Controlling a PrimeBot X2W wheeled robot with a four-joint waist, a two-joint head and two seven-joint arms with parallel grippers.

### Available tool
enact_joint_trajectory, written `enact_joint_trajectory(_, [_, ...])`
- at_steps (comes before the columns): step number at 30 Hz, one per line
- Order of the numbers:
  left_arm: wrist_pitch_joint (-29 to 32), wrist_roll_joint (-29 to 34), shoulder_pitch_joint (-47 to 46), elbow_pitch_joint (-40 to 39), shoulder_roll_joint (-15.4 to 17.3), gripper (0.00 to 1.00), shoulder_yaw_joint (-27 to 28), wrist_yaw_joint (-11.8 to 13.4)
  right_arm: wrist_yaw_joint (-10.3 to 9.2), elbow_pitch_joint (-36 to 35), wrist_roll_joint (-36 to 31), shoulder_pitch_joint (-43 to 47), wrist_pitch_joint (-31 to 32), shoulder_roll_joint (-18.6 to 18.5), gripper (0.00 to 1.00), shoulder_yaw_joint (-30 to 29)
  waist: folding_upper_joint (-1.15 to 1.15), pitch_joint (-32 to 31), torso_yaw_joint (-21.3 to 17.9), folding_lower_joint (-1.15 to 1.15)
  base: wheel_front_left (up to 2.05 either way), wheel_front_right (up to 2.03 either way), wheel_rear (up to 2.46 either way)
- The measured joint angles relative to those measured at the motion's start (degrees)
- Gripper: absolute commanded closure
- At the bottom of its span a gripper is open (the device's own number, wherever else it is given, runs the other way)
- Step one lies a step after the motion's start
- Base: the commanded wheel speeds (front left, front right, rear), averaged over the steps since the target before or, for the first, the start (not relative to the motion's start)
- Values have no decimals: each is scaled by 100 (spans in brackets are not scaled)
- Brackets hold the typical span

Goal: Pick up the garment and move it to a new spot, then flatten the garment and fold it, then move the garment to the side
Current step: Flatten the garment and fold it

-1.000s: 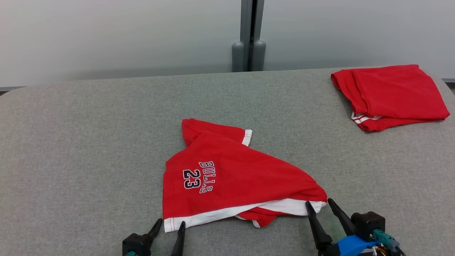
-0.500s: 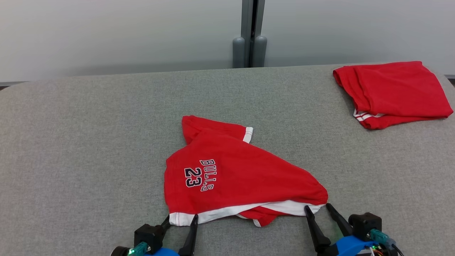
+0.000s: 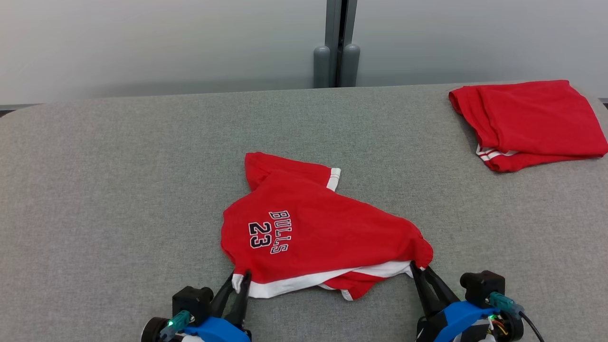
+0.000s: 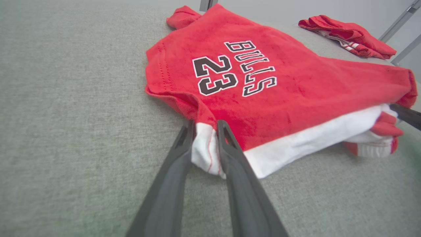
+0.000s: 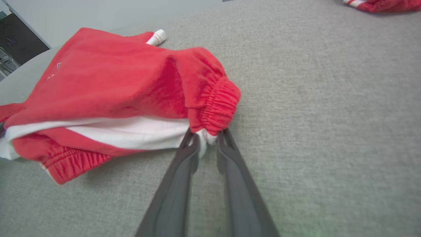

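At middle of grey counter, near front edge: red shorts lying crumpled. Left claw pinches white hem corner; right claw pinches opposite corner by waistband. Folded red garment far right.

Left side: bench bare from the garment out to its rounded corner.
Middle: crumpled garment, with the left pincer and right pincer clamped on its near corners.
Far right: folded red cloth in the corner, well apart from the garment, with bare bench between.
Behind: grey post beyond the far edge.
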Motion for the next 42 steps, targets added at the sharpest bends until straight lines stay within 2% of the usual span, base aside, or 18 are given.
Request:
enact_joint_trajectory(1, [-1,-34,-15,31,0,100,15,0,0,-8,15,-15,0,0,100,10,0,-8,0,0,0,0,0])
enact_joint_trajectory(9, [0,-114,-26,62,29,100,-79,0,0,-334,31,-12,0,0,100,8,0,-76,-20,0,0,0,0])
enact_joint_trajectory(17, [0,-311,-54,-691,192,100,71,0,0,-933,-76,-51,0,0,100,-11,0,-85,-24,0,0,0,0])
enact_joint_trajectory(23, [-1,-552,-570,-1159,326,100,357,0,0,-1137,-172,-643,0,-13,100,134,0,11,-44,0,0,0,0])
enact_joint_trajectory(30, [-1,-862,-2061,-1182,667,100,280,0,0,-1017,-224,-2106,0,-90,100,409,1,416,-130,1,0,0,0])
enact_joint_trajectory(37, [7,-1486,-4191,-691,1077,100,-20,0,0,-367,-181,-4222,0,-170,100,576,1,1118,-237,2,0,0,0])
enact_joint_trajectory(42, [89,-1819,-5657,-313,1252,100,-276,0,0,222,-56,-5707,1,-220,100,531,1,1594,-256,2,0,0,0])
